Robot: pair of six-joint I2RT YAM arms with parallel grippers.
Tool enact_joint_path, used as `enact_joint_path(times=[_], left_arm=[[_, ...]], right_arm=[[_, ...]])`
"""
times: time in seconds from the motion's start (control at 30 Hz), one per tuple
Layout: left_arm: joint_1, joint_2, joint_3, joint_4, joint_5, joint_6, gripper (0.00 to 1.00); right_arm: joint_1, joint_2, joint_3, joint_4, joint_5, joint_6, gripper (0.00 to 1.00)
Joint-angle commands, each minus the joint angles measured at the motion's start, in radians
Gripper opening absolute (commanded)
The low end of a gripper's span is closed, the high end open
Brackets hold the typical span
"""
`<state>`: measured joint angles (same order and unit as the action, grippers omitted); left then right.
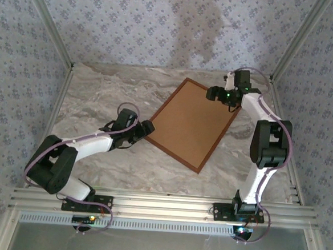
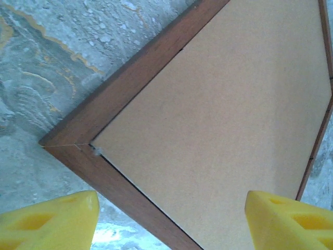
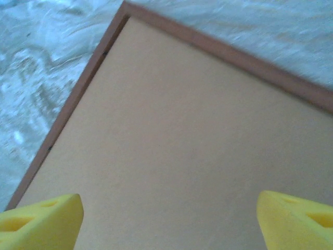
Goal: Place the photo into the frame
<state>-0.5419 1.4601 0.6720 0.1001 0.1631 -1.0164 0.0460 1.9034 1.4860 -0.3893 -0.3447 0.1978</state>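
Note:
The thin reddish-brown frame (image 1: 172,154) lies flat and turned diagonally on the marble table (image 1: 100,86). A plain brown backing board (image 1: 192,124) fills it. The photo is hidden. My left gripper (image 1: 146,128) hovers at the frame's left corner, and its wrist view shows that corner (image 2: 119,83) and the board (image 2: 218,120). Its yellow fingers (image 2: 52,221) stand wide apart around nothing, so this gripper (image 2: 171,221) is open. My right gripper (image 1: 217,94) is over the far right corner. In its wrist view it (image 3: 169,221) is open above the board (image 3: 171,146), with the frame's edge (image 3: 229,52) beyond.
Patterned walls with slanted aluminium posts (image 1: 48,19) close in the table on three sides. An aluminium rail (image 1: 160,207) with the arm bases runs along the near edge. Bare marble (image 1: 112,167) lies to the left of and in front of the frame.

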Motion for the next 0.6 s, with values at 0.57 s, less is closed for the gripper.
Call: enact_joint_path(times=[0.57], left_arm=[[-0.058,0.108,-0.024,0.099,0.080,-0.090,0.78]], right_arm=[[-0.156,0.558,0.659,-0.409,0.028,-0.037,0.93]])
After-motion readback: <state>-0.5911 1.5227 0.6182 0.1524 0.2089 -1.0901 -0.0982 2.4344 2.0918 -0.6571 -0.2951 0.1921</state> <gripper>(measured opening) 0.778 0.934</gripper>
